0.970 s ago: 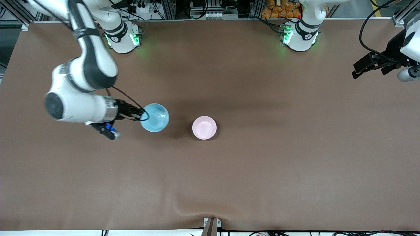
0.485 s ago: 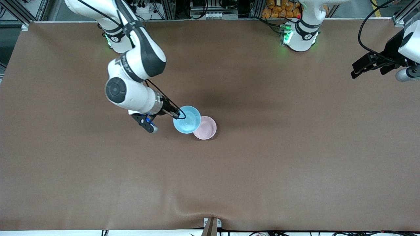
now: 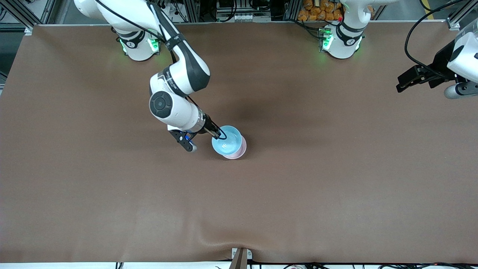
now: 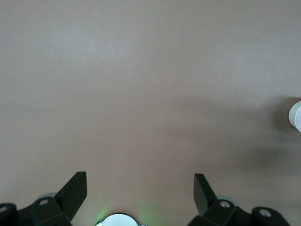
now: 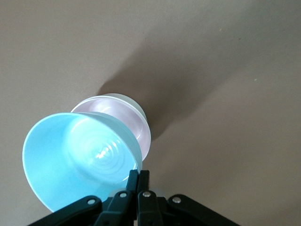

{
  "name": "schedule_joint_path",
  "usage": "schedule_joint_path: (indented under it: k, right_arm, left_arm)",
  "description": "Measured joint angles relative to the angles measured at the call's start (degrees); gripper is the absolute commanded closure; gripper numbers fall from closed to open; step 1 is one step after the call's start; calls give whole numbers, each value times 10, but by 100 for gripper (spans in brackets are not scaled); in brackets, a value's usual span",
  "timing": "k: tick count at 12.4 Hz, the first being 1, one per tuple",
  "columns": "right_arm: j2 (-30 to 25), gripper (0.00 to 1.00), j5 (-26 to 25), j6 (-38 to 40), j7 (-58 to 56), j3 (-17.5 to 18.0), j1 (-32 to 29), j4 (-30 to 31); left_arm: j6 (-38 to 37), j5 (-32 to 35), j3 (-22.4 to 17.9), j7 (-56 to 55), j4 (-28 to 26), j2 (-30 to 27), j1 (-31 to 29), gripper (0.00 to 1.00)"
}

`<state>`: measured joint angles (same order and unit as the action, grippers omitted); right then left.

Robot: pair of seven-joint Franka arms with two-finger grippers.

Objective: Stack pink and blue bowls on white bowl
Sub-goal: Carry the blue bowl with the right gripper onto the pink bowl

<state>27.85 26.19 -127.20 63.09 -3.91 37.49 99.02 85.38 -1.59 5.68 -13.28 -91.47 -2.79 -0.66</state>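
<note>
My right gripper (image 3: pixel 219 133) is shut on the rim of the light blue bowl (image 3: pixel 228 141) and holds it tilted over the pale pink bowl (image 3: pixel 242 150), covering most of it. In the right wrist view the fingers (image 5: pixel 138 176) pinch the blue bowl's (image 5: pixel 80 155) rim, with the pink bowl (image 5: pixel 113 110) just under it. The pink bowl's outer wall (image 5: pixel 146 134) looks whitish; I cannot tell whether a white bowl is beneath it. My left gripper (image 3: pixel 400 85) waits open and empty above the left arm's end of the table (image 4: pixel 140 179).
The brown table (image 3: pixel 298 186) is bare around the bowls. A small white round thing (image 4: pixel 296 117) shows at the edge of the left wrist view; I cannot tell what it is. The arm bases stand along the table's farther edge.
My right gripper has carried the blue bowl from the right arm's end toward the middle, from beside the pink bowl to over it. The left gripper has drifted slightly.
</note>
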Motion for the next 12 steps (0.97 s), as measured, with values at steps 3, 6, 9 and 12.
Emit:
schedule_joint_path:
  k: [3, 6, 9, 12]
  right_arm:
    - [18, 100, 1, -26, 11, 0, 11, 0]
    - [31, 100, 1, -41, 19, 0, 21, 0]
    - [35, 100, 1, -45, 19, -2, 21, 0]
    - [46, 7, 1, -52, 19, -3, 21, 0]
  left_arm:
    - [0, 0, 0, 0, 1, 0, 0, 0]
    - [0, 0, -1, 0, 3, 0, 0, 0]
    - [0, 0, -1, -1, 4, -1, 0, 0]
    - [0, 0, -2, -1, 6, -3, 0, 0]
